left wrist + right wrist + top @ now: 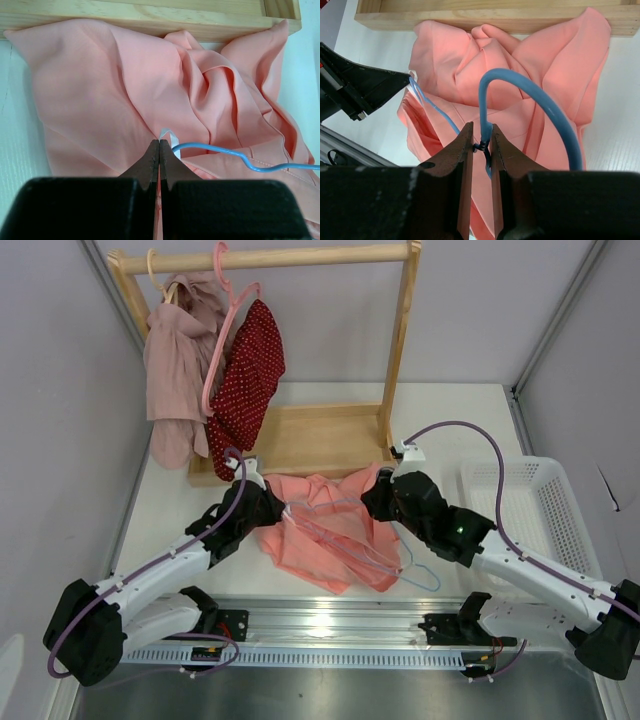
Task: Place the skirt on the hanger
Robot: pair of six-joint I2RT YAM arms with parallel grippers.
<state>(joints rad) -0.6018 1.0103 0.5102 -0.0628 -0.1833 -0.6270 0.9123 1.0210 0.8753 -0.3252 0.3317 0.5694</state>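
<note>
Left pincer [159, 144] clenched on the white ribbon loop [168, 134] of the salmon-pink thin fabric skirt [90, 90]. Right pincer [481, 135] grasps the light-blue wire hanger [547, 107] at its twisted neck. The skirt lies crumpled on the white counter [620, 130], touching the wooden rack base [150, 20].

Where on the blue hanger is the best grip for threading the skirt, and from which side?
Grip the hanger at the twisted neck under its hook, coming from the near side, as the right gripper does: the wire is doubled there, so it likely won't swivel, and both shoulders lie free for the skirt.
</note>
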